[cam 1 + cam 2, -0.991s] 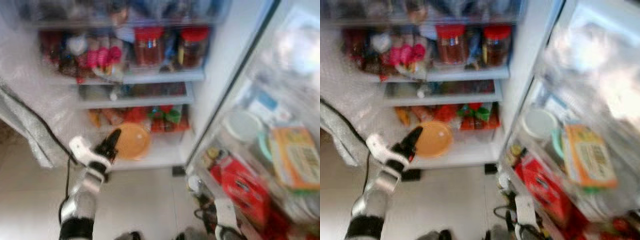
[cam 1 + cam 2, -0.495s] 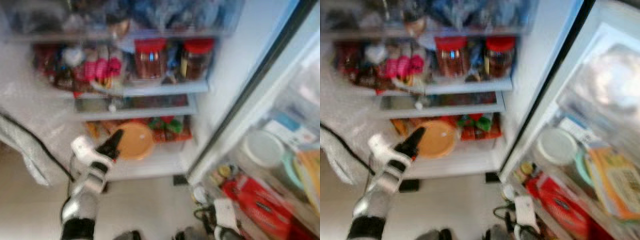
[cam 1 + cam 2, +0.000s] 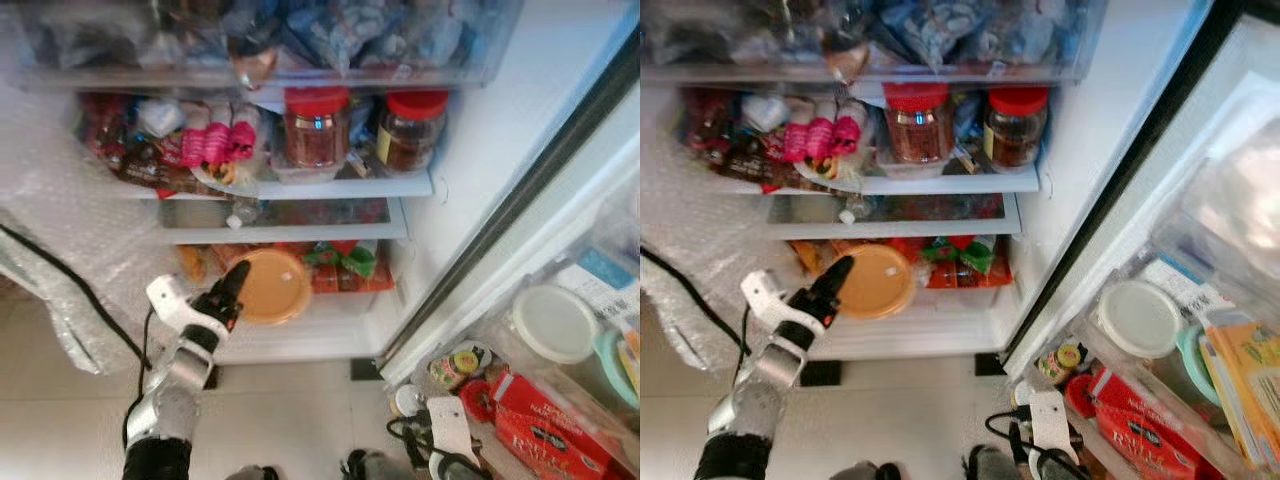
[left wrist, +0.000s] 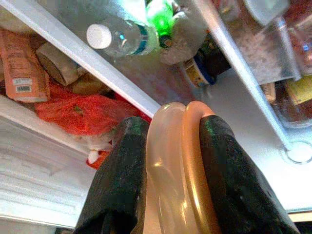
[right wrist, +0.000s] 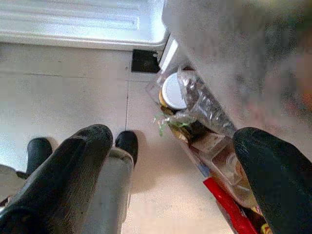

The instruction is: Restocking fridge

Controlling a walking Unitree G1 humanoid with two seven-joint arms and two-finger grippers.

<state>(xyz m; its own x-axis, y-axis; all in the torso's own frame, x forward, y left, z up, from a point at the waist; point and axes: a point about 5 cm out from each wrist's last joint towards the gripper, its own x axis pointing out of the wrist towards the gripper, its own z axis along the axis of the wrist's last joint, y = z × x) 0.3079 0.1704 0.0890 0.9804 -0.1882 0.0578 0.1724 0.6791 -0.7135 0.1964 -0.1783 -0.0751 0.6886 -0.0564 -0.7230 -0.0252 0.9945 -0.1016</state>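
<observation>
Open fridge (image 3: 470, 150) ahead, shelves crammed with red-lidded jars (image 3: 316, 125) and packets. Left claw (image 3: 232, 285) raised at the bottom shelf, clamped on an orange-lidded container (image 3: 270, 287). Right claw (image 5: 170, 161) down by the door bins, fingers spread wide over the tiled floor (image 5: 73, 97).

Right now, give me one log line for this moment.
left gripper: shut on orange-lidded container | container: at bottom fridge shelf | right gripper: open, idle
</observation>
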